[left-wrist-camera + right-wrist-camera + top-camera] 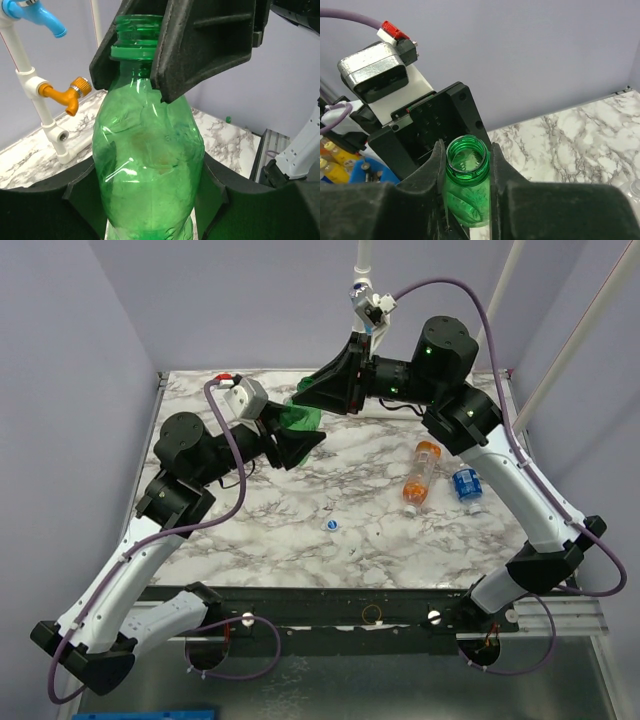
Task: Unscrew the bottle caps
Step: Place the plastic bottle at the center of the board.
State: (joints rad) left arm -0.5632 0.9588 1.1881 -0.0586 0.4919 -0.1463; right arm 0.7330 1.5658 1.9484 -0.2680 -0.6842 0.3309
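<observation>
The left fingers (75, 200) gripped the green bottle (150, 165) round its body, parted only to its width. They held it raised over the back of the worktop (250, 540), probably to pass it to the right gripper. The right fingers (427, 175) were closed on the bare threaded neck (137, 25), pressing on both sides; no cap sat there. One loose cap (331, 525) lay on the worktop, nearer the arms' bases.
</observation>
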